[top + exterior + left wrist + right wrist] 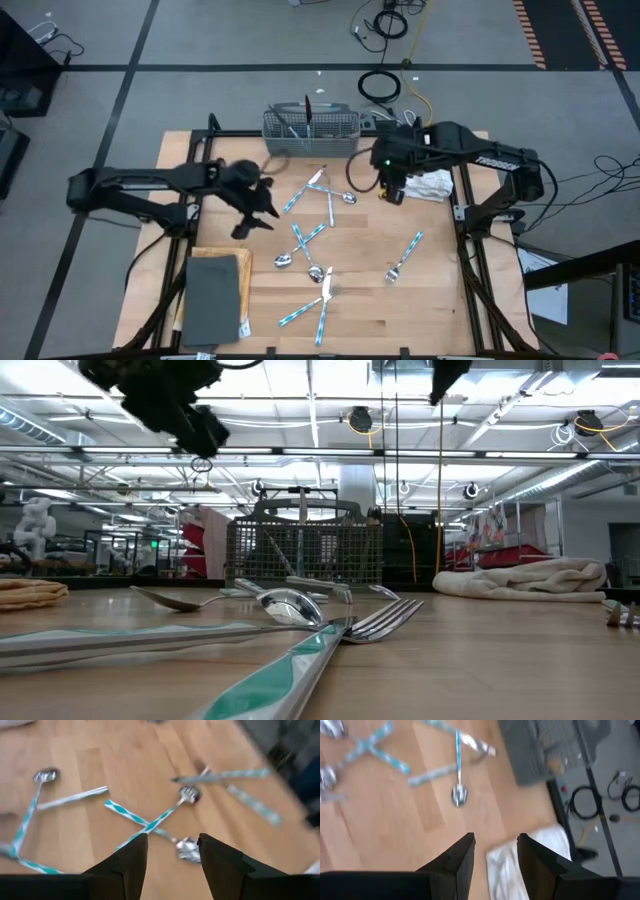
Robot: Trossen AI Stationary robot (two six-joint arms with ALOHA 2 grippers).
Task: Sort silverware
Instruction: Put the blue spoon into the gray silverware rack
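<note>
We count about ten pieces of silverware [318, 262] scattered across the middle of the table [430, 300], a few more standing in the basket [310, 128] at the far edge. Our left gripper [250, 215] hovers spread and empty over the crossed pieces; our right gripper [392, 190], also spread, hangs beside the towel [432, 184].

Bright ceiling lamps are lighting me evenly, throwing only soft shadows under my arms. Motion blur is smearing the silverware [150, 822] ahead of my left gripper [172, 852] and the cloth [520, 855] by my right gripper [495, 850].
</note>
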